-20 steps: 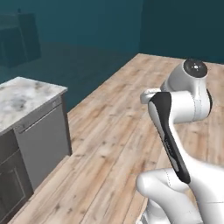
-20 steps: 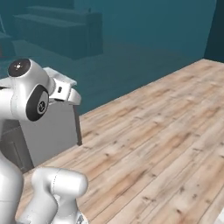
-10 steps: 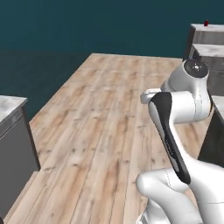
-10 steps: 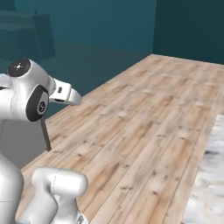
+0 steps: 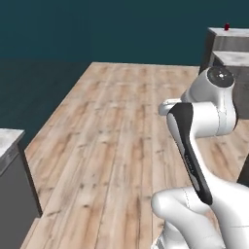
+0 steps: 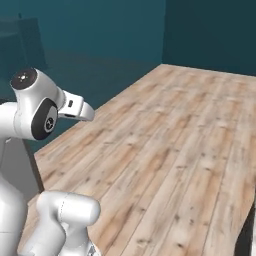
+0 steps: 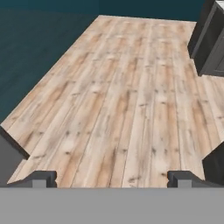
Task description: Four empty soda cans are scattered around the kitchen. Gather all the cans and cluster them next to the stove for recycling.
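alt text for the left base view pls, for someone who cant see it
A white robot arm rises at lower right over a bare wood plank floor. A small red can stands on a distant grey counter at upper right; a grey cabinet sits at lower left.

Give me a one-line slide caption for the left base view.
White Panda arm folded over a bare wooden floor, a small red soda can standing on a grey counter at the far right.

Light wooden plank floor (image 5: 116, 126) spans the frame centre. A grey cabinet with a marbled top (image 5: 12, 187) occupies the lower left. Dark cabinets with pale desk tops (image 5: 224, 51) stand at upper right. Teal walls (image 6: 100, 30) lie behind.
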### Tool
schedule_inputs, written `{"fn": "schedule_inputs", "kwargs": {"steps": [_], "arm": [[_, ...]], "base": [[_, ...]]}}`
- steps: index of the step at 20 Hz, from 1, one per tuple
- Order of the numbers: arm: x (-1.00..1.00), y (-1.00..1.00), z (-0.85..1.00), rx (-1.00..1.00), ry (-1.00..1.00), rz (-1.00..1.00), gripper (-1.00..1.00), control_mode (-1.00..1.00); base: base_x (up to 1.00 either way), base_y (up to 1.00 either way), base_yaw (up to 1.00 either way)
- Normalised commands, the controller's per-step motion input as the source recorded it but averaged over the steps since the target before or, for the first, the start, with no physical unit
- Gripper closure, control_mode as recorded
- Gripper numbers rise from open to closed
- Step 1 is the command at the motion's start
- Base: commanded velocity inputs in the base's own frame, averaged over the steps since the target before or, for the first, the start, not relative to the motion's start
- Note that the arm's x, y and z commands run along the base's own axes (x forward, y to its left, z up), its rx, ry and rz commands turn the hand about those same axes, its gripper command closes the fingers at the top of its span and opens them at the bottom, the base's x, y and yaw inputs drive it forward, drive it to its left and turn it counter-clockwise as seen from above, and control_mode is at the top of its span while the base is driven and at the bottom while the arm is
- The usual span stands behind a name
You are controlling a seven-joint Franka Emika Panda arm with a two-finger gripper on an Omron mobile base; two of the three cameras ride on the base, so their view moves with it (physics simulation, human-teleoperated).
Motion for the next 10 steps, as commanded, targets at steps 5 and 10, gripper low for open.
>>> {"fn": "schedule_inputs", "kwargs": {"steps": [5,10], "arm": [[0.00,0.00,0.00,0.00,0.00,0.00,-1.00,1.00],[0.00,0.00,0.00,0.00,0.00,0.00,-1.00,1.00]], "base": [[0.97,0.17,-0.13],[0.99,0.16,-0.13]]}}
